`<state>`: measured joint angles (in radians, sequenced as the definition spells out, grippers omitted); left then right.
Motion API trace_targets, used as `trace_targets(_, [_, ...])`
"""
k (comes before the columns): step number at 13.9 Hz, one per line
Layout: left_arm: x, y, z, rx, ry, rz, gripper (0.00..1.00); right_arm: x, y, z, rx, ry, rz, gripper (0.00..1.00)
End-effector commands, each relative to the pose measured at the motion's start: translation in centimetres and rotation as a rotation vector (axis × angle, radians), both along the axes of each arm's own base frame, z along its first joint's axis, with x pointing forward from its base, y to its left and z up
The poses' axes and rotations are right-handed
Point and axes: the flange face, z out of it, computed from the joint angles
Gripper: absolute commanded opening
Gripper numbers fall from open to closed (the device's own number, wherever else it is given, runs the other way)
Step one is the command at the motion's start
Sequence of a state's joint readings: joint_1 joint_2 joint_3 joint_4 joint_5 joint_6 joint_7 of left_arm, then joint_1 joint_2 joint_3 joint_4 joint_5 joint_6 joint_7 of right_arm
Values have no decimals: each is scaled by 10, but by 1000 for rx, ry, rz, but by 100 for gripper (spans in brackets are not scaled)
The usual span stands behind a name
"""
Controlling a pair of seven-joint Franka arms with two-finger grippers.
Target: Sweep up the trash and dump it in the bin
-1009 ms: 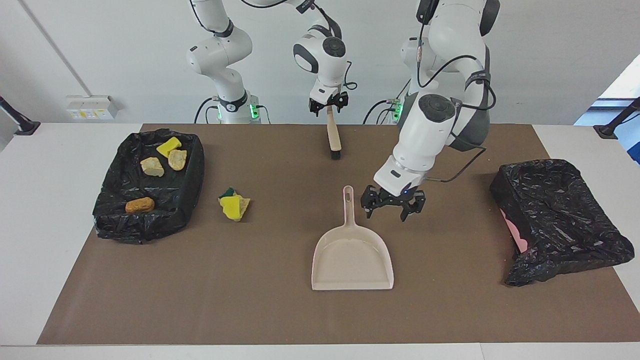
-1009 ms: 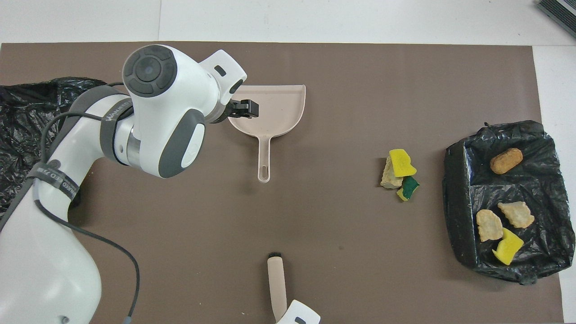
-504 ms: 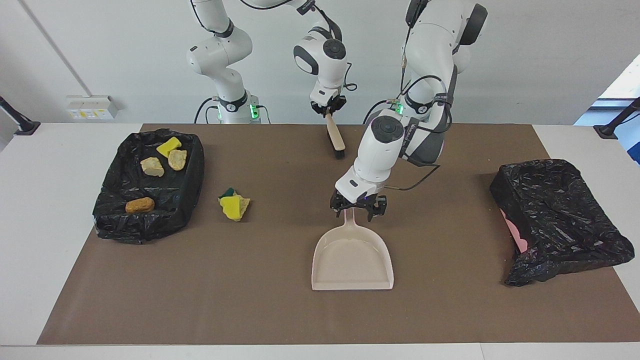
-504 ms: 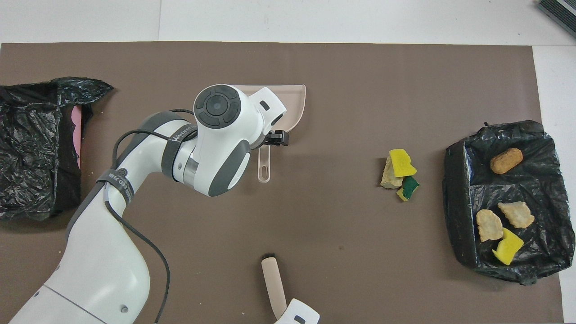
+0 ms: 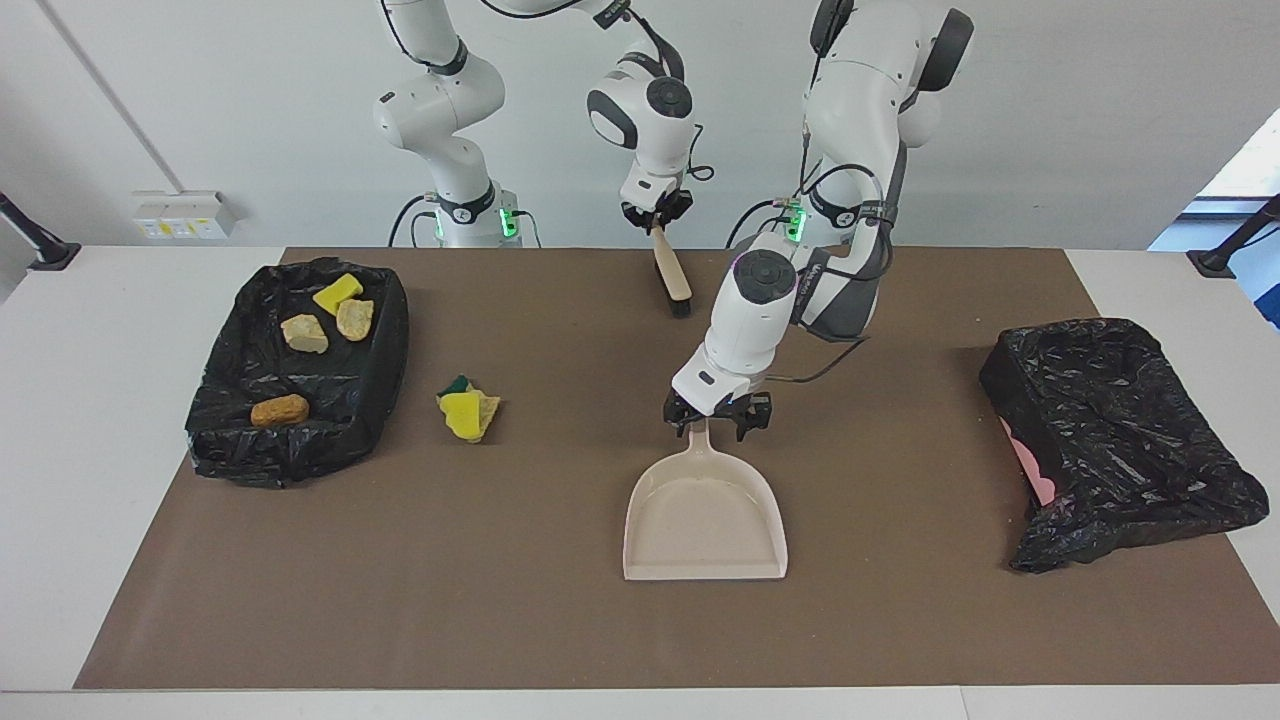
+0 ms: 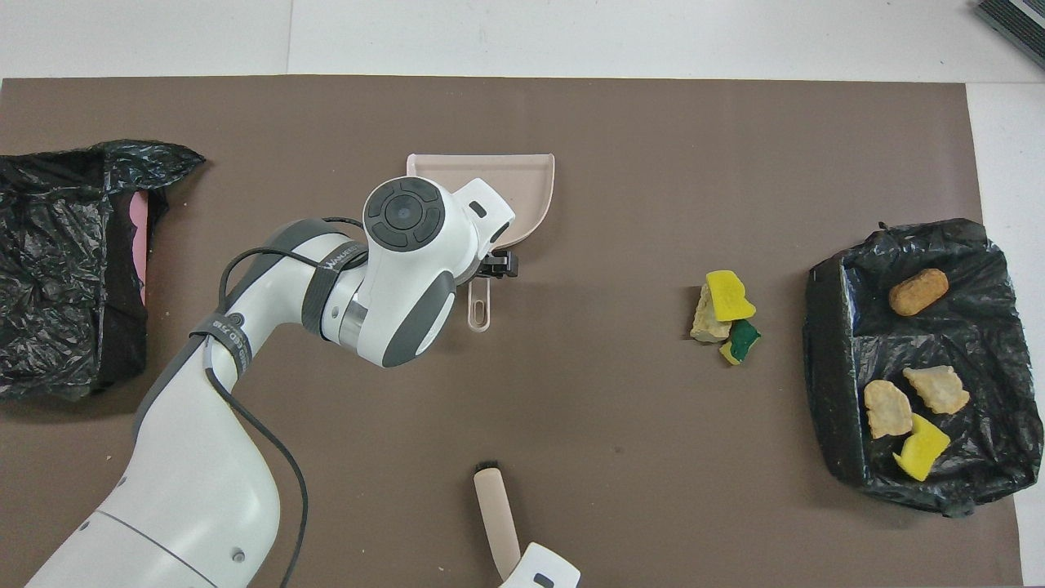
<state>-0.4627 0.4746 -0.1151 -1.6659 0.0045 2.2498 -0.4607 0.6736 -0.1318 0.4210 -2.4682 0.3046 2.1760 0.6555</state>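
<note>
facing view shows right end effector [image 5: 656, 216] clamped on brush [image 5: 672, 277] handle, overhead crops it | left end effector [image 5: 716, 418] spread wide over dustpan [image 5: 704, 520] handle | trash [image 6: 725, 314] yellow/green/tan sponge clump on bench [image 5: 560, 620] beside black-lined tray [image 5: 385, 350] holding four chunks | black-bagged bin [image 5: 1120, 440] at left arm's end

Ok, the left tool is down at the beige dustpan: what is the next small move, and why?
Probably close the left tool on the handle of the beige plastic dustpan. It is open and seems to straddle that handle, the dustpan lies flat on the brown mat, and the right tool is shut on the beige hand brush.
</note>
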Motion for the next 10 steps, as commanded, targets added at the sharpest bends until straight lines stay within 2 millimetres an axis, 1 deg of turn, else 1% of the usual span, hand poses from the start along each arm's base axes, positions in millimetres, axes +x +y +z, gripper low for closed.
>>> trace_targets(1, [-2,0,6,-2,-55,7,88,12,-24,38,-15,-23,22,0])
trace_targets(2, [-2,0,7,-6,-60,7,86,17,-35,51,-25,-30,27,0])
trace_targets(3, [-2,0,6,-4,-62,2,79,23,-47,63,-36,-30,22,0])
trace_targets(4, [-1,1,7,-5,-63,2,70,29,-63,77,-50,-28,13,0])
trace_targets(5, [0,1,7,-4,-64,-1,53,33,-78,89,-69,-31,22,0])
trace_targets(6, [2,1,11,-5,-74,-6,44,38,-94,99,-95,-38,36,0])
trace_targets(7, [2,1,11,19,-91,-27,30,44,-107,109,-109,-45,42,0])
trace_targets(8, [3,3,10,50,-108,-51,22,52,-119,119,-111,-39,42,0])
trace_targets(9, [4,4,12,61,-120,-60,18,64,-134,128,-110,-26,43,0])
trace_targets(10, [7,9,14,71,-125,-65,9,78,-153,140,-109,-20,46,0])
